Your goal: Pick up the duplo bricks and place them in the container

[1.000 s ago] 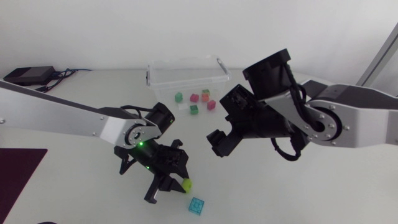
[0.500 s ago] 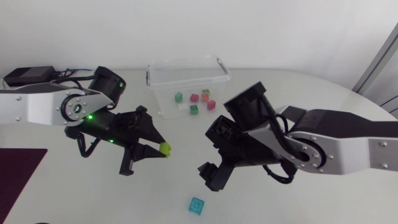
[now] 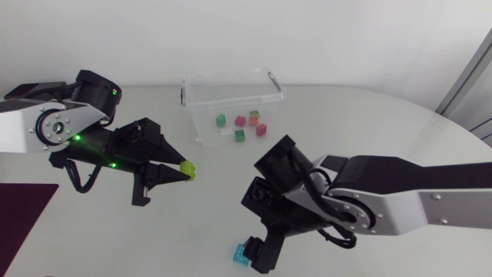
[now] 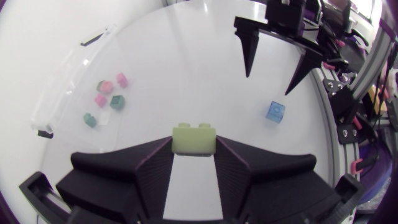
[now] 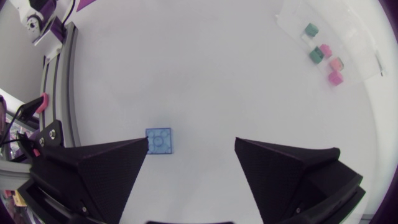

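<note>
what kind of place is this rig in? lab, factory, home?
Most likely a robotics lab bench: left arm and right arm over a plain white table, a clear container, and toy pieces to handle, a blue brick on the table and a lime brick in the left hand.

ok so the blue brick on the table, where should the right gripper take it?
Across two opposite side walls, coming straight down from above. The blue brick lies flat and alone on the table, so its sides look free. The open right gripper has it by one fingertip, not centred, so I'd shift sideways before closing.
</note>
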Motion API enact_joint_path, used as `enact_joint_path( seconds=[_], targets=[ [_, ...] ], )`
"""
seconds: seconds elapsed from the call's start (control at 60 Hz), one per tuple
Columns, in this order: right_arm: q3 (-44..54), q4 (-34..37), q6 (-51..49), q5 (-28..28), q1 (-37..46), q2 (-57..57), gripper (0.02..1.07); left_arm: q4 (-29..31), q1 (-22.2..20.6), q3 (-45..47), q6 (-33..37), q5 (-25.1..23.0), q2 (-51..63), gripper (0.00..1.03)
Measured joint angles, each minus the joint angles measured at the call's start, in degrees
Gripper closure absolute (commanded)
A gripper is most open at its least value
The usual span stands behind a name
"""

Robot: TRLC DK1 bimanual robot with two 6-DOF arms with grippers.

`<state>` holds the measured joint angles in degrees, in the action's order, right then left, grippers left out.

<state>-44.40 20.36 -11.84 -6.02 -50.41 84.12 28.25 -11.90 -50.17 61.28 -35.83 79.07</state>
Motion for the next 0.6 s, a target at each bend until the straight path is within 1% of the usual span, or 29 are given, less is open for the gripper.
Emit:
enact_joint_path(
  seconds=[0.133,0.267,0.383,0.533,0.6],
  targets=[
    [-0.7,3.6,0.0,0.0,-2.1,1.8,0.07,0.0,2.1,0.5,-1.1,-1.0,-2.0,0.87],
    [-2.9,5.3,0.0,0.2,-4.2,4.2,0.07,0.0,3.1,1.3,-1.3,-1.3,-3.3,0.87],
    [-4.1,5.6,0.0,0.3,-4.7,6.5,0.08,-0.1,4.3,1.7,-1.3,-1.7,-3.3,0.87],
    [-4.9,5.8,0.0,0.5,-5.4,9.4,0.12,-0.3,7.0,1.7,-1.6,-3.9,-3.8,0.87],
    [-5.1,6.6,0.0,0.7,-5.6,10.1,0.13,-1.7,7.7,1.8,-2.8,-4.4,-4.4,0.87]
  ],
)
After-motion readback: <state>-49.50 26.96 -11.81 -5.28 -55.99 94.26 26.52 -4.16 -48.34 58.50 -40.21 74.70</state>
